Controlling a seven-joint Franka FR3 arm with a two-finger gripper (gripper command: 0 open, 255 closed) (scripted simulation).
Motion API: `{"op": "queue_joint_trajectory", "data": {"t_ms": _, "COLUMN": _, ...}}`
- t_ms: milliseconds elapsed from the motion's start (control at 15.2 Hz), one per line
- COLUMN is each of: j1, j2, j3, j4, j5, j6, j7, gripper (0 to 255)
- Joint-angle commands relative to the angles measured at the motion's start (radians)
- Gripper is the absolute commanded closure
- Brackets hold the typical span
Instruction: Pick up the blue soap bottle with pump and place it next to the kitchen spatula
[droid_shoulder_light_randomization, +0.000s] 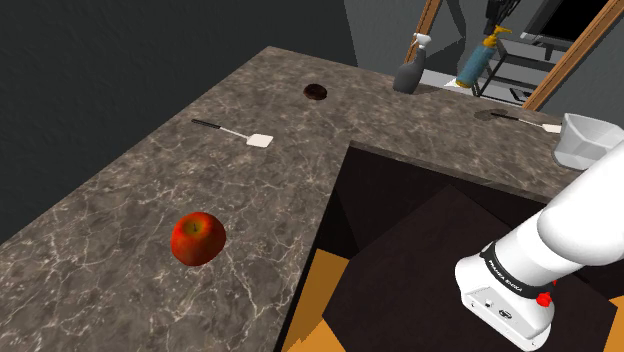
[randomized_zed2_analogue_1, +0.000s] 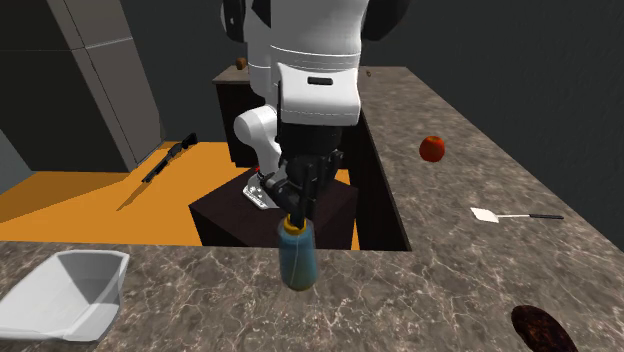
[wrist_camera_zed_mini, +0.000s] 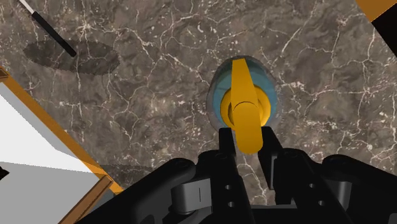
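Note:
The blue soap bottle (randomized_zed2_analogue_1: 298, 258) with a yellow pump (wrist_camera_zed_mini: 242, 108) is held upright in the air above the marble counter (randomized_zed2_analogue_1: 420, 290). My gripper (randomized_zed2_analogue_1: 298, 215) comes straight down on it, and my black fingers (wrist_camera_zed_mini: 225, 145) clasp the pump from both sides. The bottle's base no longer touches the counter. In the shoulder view the bottle (droid_shoulder_light_randomization: 476, 62) is at the far back. A white-bladed spatula with a black handle (droid_shoulder_light_randomization: 238, 133) lies far off on the long counter arm and reappears in the second exterior view (randomized_zed2_analogue_1: 512, 214).
A white bin (randomized_zed2_analogue_1: 68, 292) sits beside the bottle. A grey spray bottle (droid_shoulder_light_randomization: 408, 70) stands near it, and a second black-handled utensil (droid_shoulder_light_randomization: 526, 123) lies close by. A red apple (droid_shoulder_light_randomization: 197, 238) and a dark round object (droid_shoulder_light_randomization: 317, 92) rest on the counter.

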Motion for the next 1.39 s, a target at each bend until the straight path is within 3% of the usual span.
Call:
{"op": "queue_joint_trajectory", "data": {"t_ms": 0, "j1": -0.002, "j2": 0.007, "j3": -0.001, "j4": 0.035, "j5": 0.004, "j6": -0.029, "j7": -0.004, "gripper": 255}}
{"op": "queue_joint_trajectory", "data": {"t_ms": 660, "j1": -0.02, "j2": 0.057, "j3": -0.009, "j4": 0.219, "j5": 0.03, "j6": -0.169, "j7": -0.029, "gripper": 255}}
{"op": "queue_joint_trajectory", "data": {"t_ms": 1320, "j1": 0.138, "j2": -0.082, "j3": 0.109, "j4": -0.027, "j5": -0.042, "j6": -0.064, "j7": 0.244, "gripper": 255}}
